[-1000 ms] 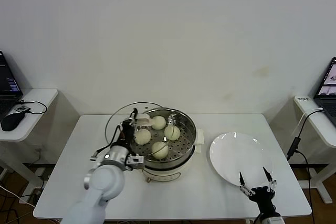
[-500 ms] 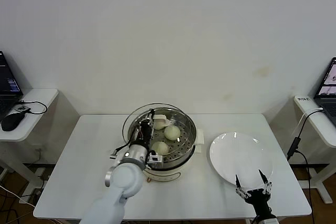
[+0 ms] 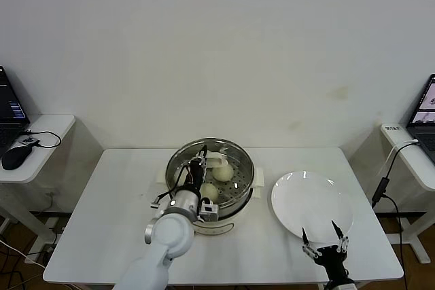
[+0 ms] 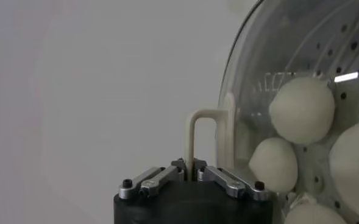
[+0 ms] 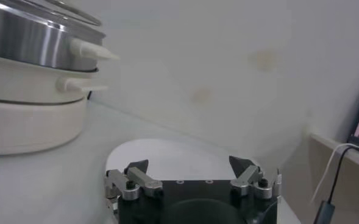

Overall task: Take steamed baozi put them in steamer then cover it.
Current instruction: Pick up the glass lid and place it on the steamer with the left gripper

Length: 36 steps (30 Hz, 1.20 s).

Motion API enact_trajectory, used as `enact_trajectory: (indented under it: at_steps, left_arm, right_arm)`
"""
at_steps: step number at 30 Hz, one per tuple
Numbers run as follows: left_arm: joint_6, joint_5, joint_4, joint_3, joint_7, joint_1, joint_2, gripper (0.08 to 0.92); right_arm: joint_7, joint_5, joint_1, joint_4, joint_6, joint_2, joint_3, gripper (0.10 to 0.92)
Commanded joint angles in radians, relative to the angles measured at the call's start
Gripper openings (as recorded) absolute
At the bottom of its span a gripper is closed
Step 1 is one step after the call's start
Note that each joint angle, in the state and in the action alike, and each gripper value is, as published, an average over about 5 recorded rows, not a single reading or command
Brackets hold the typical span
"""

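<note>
The steel steamer [image 3: 234, 203] stands at the table's middle on its white base. Baozi [image 3: 223, 172] lie on its perforated tray; several show through the glass in the left wrist view [image 4: 301, 109]. My left gripper [image 3: 201, 170] is shut on the cream-white bar handle [image 4: 206, 126] of the glass cover [image 3: 178, 160] and holds the cover over the steamer, about centred on it. I cannot tell whether its rim [image 4: 235, 73] rests on the pot. My right gripper [image 3: 325, 245] is open and empty at the table's front edge, also seen in its wrist view [image 5: 189, 164].
An empty flat white plate [image 3: 309, 198] lies right of the steamer, just beyond my right gripper; it also shows in the right wrist view [image 5: 167, 149]. Side tables with laptops stand at far left [image 3: 34, 134] and far right [image 3: 414, 154], the latter with a hanging cable.
My left gripper has carried the cover to the right, from beside the steamer's left rim to over the steamer. My right gripper has drawn back slightly toward the table's front edge.
</note>
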Motion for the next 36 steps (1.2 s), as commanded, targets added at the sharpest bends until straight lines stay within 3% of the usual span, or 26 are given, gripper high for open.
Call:
enact_trajectory:
  at_steps: [1, 25, 36]
  left_arm:
    - [-0.005, 0.011, 0.008, 0.006, -0.002, 0.007, -0.010, 0.147]
    - [-0.030, 0.010, 0.025, -0.014, -0.027, 0.017, -0.023, 0.153]
    - [-0.034, -0.031, -0.172, -0.046, -0.059, 0.152, 0.035, 0.437]
  right_arm:
    - [0.001, -0.004, 0.000, -0.001, 0.002, -0.001, -0.002, 0.823]
    - [-0.005, -0.018, -0.005, -0.010, 0.009, -0.001, -0.005, 0.823]
    - [-0.005, -0.029, -0.008, -0.012, 0.012, 0.006, -0.006, 0.823]
